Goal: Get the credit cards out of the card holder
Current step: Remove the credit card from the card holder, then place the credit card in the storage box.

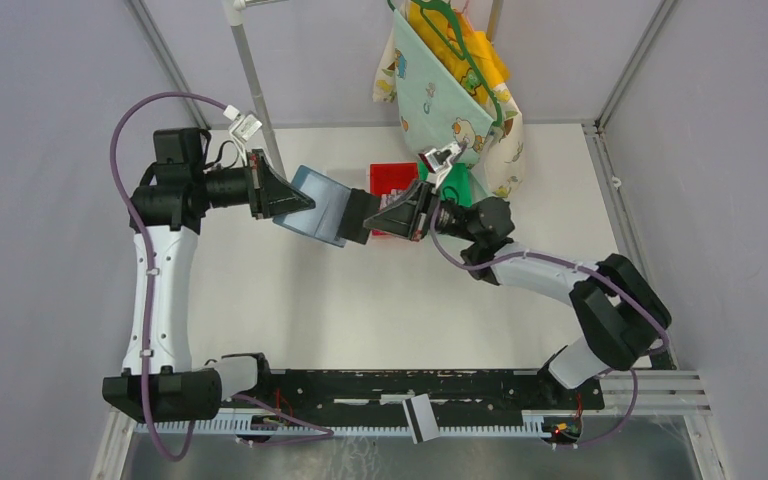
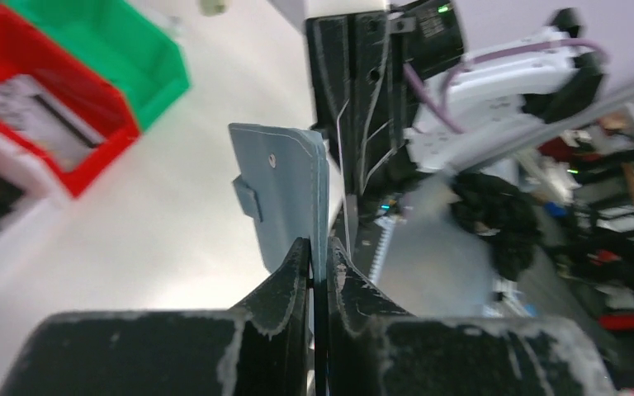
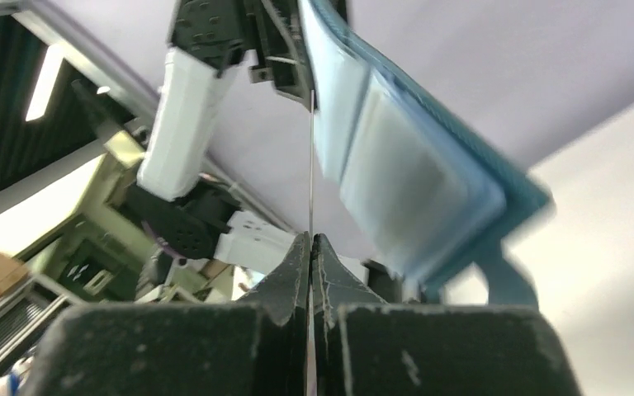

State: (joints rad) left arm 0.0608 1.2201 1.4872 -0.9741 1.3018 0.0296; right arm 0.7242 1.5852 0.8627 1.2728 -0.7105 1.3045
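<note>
The teal-blue card holder (image 1: 318, 205) hangs open in the air between my two grippers, above the table's far middle. My left gripper (image 1: 298, 203) is shut on its left edge; in the left wrist view the jaws (image 2: 318, 247) pinch the wallet's edge (image 2: 285, 194), whose snap tab shows. My right gripper (image 1: 368, 212) is shut on a thin black credit card (image 3: 310, 177), seen edge-on and running from its fingertips (image 3: 310, 241) up to the card holder's light blue pockets (image 3: 404, 165). I cannot tell how much of the card is still inside the pocket.
A red bin (image 1: 392, 178) holding pale cards (image 2: 37, 107) and a green bin (image 1: 458, 185) stand behind the grippers. A patterned cloth bag on a green hanger (image 1: 455, 95) hangs at the back beside a metal pole (image 1: 253, 80).
</note>
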